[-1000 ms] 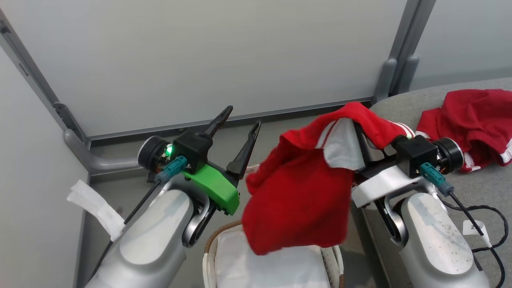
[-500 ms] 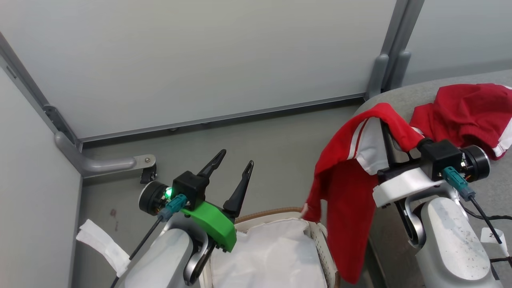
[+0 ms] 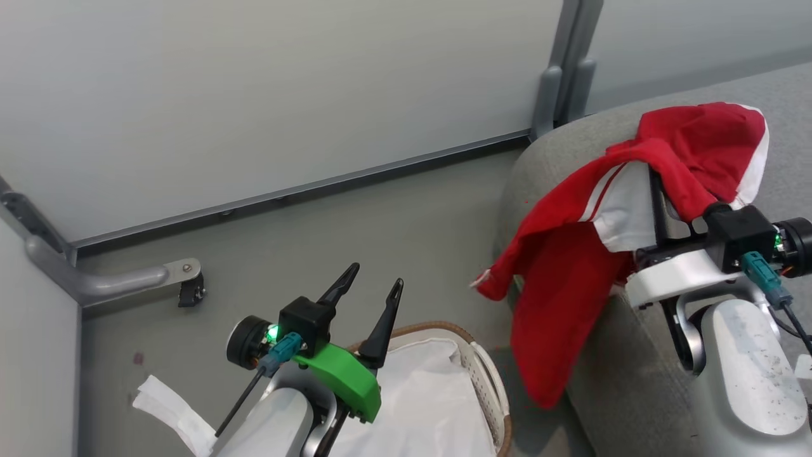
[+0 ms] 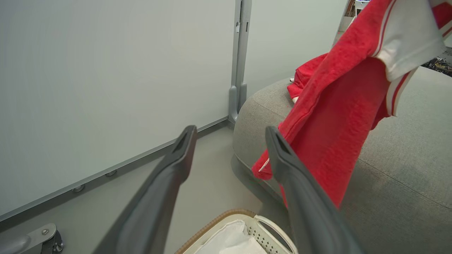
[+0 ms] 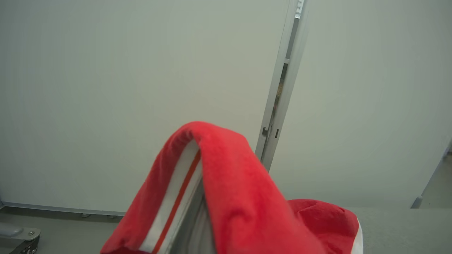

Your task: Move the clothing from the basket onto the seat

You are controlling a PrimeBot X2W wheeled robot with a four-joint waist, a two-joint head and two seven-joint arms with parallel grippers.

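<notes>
A red garment with white stripes (image 3: 558,254) hangs draped over my right gripper (image 3: 653,184), which is shut on it; the cloth hides the fingertips. It dangles over the left edge of the grey seat (image 3: 634,381), its lower end beside the seat's side. A second red garment (image 3: 704,133) lies on the seat just behind it. The white basket (image 3: 438,329) with a brown rim stands on the floor at lower centre, showing its white liner (image 3: 419,393). My left gripper (image 3: 374,279) is open and empty above the basket's far-left rim. In the left wrist view the hanging garment (image 4: 335,116) is right of my left gripper's fingers (image 4: 183,148).
Grey partition panels with a metal post (image 3: 558,70) close off the back. A metal foot bracket with a caster (image 3: 184,285) sits on the floor at the left. A white strap (image 3: 171,412) hangs off my left arm. Bare floor (image 3: 380,216) lies between wall, basket and seat.
The view has swung right. My right gripper carried the red garment from above the basket to the seat's edge. The left gripper stayed open near the basket.
</notes>
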